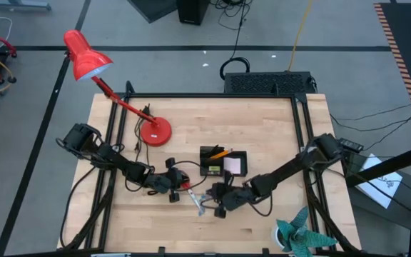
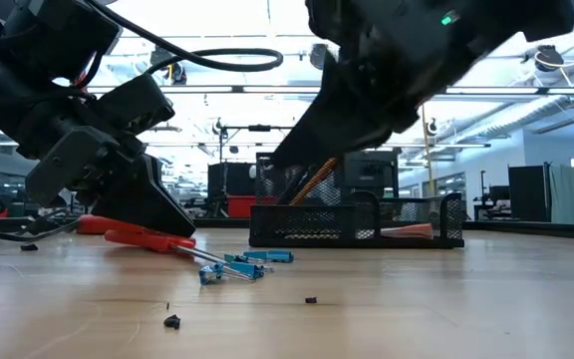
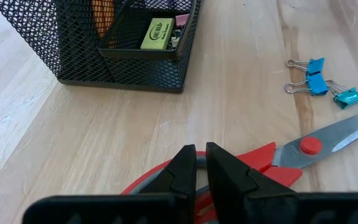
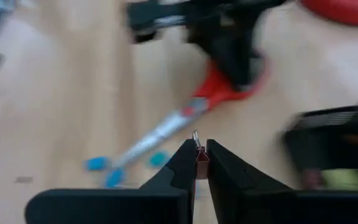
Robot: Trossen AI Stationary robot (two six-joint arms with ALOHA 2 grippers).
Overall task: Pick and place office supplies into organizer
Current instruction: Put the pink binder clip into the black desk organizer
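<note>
We see the wooden bench (image 1: 262, 128) carrying everything, with the red desk lamp (image 1: 91, 61) standing on its far left part, well behind the left claw. A teal leafy object (image 1: 298, 235) sits at the near right corner, to the right of the right claw.

The black mesh organizer (image 1: 223, 163) stands just beyond both claws, nearer the right one. In its compartments we see orange pencils (image 1: 221, 153), a pale pink note pad (image 1: 232, 165) and a yellow-green eraser (image 3: 157, 33).

The red-handled scissors (image 3: 303, 146) lie flat on the bench right under the left claw (image 3: 201, 165), blades pointing away toward the right claw. The left claw is closed on the scissors' red handle loop, its 2 fingers pinched together over it.

4 blue and teal binder clips (image 3: 319, 81) lie on the bare bench just past the scissors' blades, between the 2 claws.

The right claw (image 4: 197, 162) hangs above the bench near the scissors' tip, closed on 1 small dark red clip (image 4: 201, 167), whose wire handle sticks up between the fingers.
</note>
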